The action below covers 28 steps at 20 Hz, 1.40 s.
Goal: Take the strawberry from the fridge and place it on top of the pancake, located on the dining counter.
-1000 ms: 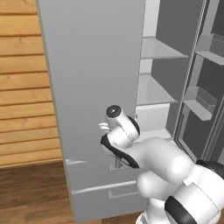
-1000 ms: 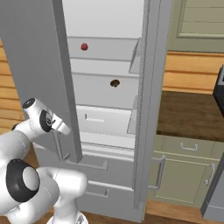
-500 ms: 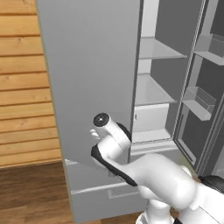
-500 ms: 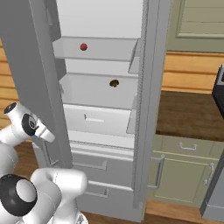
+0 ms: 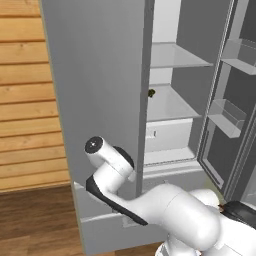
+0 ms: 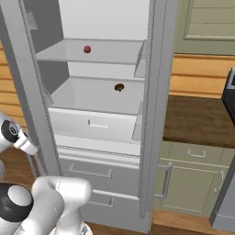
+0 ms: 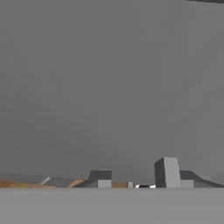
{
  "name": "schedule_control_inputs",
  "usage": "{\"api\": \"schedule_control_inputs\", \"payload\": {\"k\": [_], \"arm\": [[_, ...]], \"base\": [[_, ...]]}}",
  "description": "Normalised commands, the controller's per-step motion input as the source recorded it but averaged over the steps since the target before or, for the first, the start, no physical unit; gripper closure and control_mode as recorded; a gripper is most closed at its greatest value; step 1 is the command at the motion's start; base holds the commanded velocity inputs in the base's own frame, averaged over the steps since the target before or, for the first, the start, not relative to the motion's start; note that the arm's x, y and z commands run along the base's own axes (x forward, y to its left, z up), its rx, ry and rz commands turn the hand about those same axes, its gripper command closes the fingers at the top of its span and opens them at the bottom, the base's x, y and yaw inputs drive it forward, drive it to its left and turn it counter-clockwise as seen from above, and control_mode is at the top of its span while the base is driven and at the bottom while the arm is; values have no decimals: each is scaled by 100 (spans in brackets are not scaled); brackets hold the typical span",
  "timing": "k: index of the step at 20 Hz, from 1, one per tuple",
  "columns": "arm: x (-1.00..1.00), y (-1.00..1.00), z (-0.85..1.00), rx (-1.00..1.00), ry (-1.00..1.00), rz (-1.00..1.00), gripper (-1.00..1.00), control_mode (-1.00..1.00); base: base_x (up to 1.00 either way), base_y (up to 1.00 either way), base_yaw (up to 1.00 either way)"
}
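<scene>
1. The fridge (image 6: pixel 151 114) stands with both doors swung open, its pale shelves and 2 lower drawers in view.
2. The strawberry (image 6: pixel 87 49) lies on the upper shelf (image 6: pixel 110 53) of the fridge, left of the shelf's middle in the right base view.
3. A small dark brown lump (image 6: pixel 119 87) sits on the shelf just below that one, to the right of and lower than the strawberry.
4. The gripper (image 7: pixel 135 175) is close up against a flat grey face of the fridge; its 2 fingertips (image 7: pixel 166 173) stand a little apart with the door's handle between them.
5. The arm (image 5: pixel 150 200) reaches low beside the fridge's left door (image 5: pixel 95 100), well below the strawberry's shelf.
6. A dark brown bench (image 6: pixel 197 121) runs right of the fridge.
</scene>
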Motion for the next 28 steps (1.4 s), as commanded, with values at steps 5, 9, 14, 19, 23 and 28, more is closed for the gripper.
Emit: {"api": "schedule_control_inputs", "payload": {"k": [5, 9, 14, 19, 23, 28], "arm": [[-11, 76, -9, -1, 0, -12, -100, -100], [-1, 39, 1, -5, -1, -7, -100, -100], [-2, 28, 45, -9, 0, -11, -100, -100], [-14, 12, 77, -1, 1, -11, -100, -100], [-37, 5, 83, 0, 0, -1, -100, -100], [-67, 0, 73, 0, 0, 3, -100, -100]], "base": [[0, 0, 0], [0, 0, 0], [0, 0, 0], [0, 0, 0], [0, 0, 0], [0, 0, 0]]}}
